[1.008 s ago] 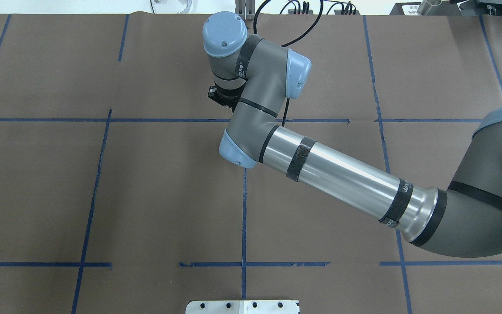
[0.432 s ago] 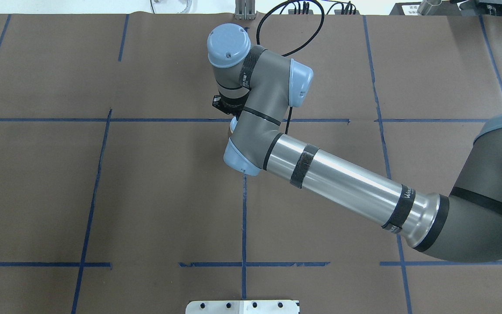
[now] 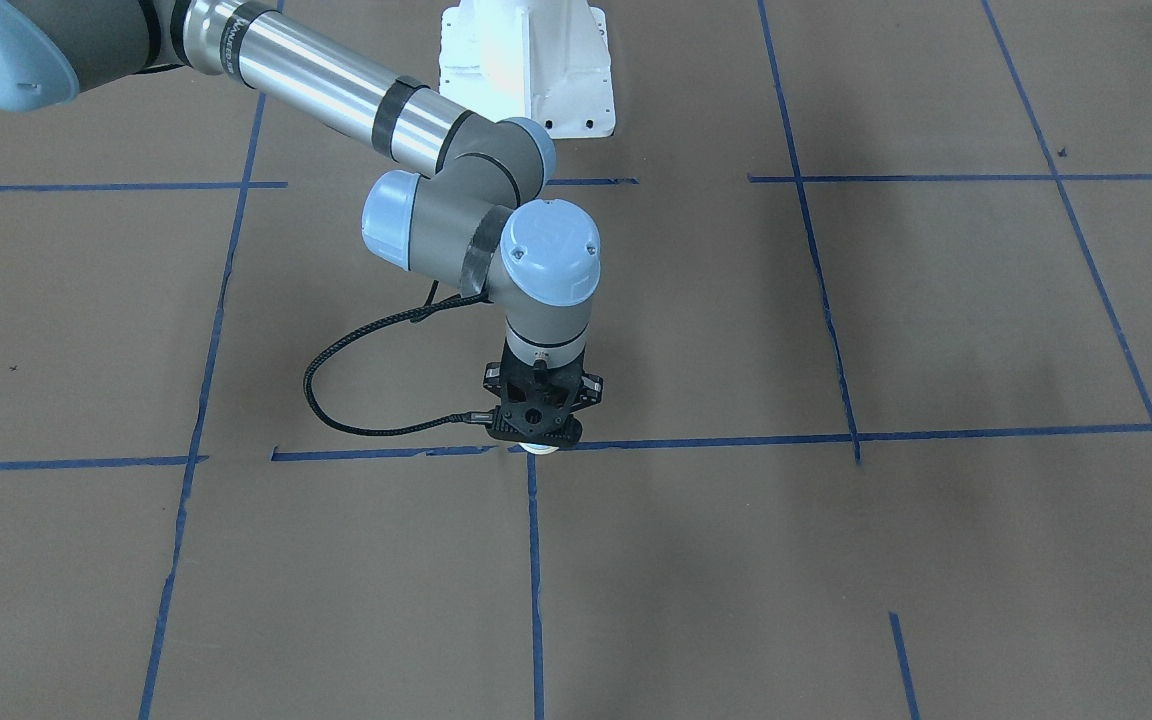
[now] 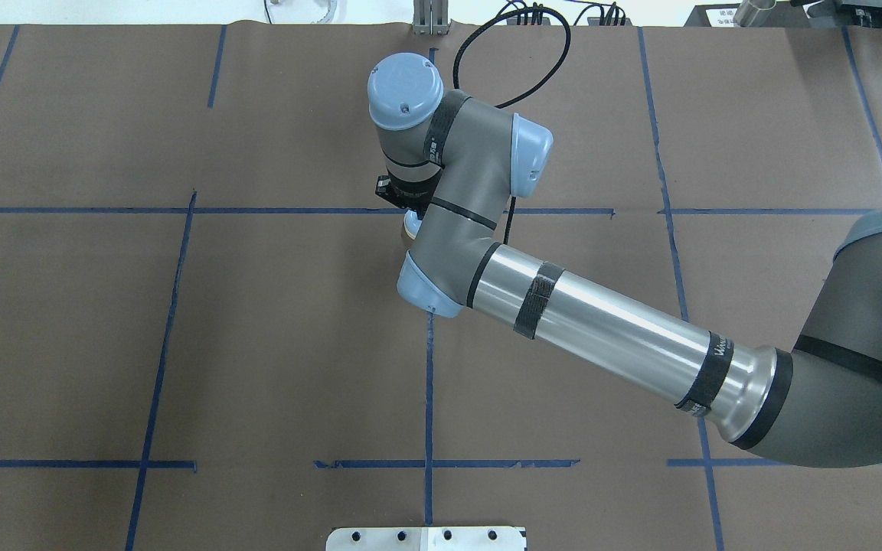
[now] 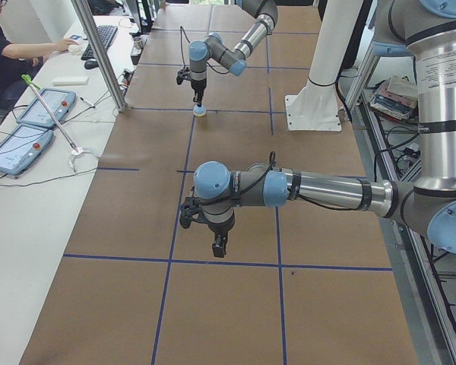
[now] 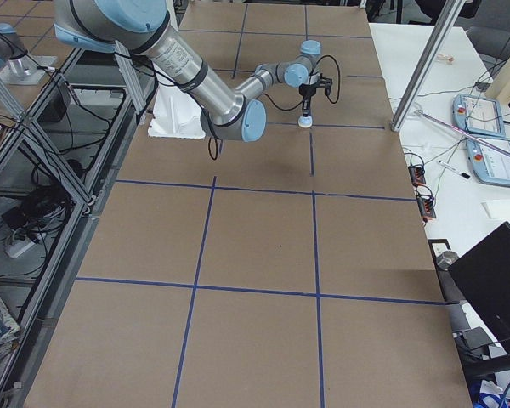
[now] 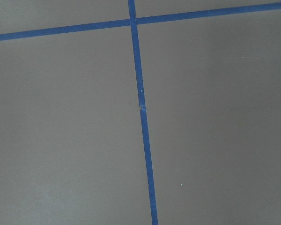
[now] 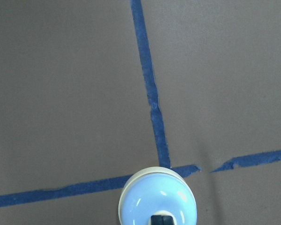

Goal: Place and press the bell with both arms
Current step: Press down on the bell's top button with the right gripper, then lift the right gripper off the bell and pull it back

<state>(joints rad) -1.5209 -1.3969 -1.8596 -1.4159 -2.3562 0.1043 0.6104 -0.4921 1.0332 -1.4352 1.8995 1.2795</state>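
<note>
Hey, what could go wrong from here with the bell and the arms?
1. The right gripper has its fingertips close together on top of the bell; lifting away could drag or tip so small a bell.
2. The left gripper hangs far off; coming over to press, it might meet the right arm unless that clears first.

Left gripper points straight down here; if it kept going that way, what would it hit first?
The left gripper would likely meet only the brown paper on the table, near a blue tape line.
</note>
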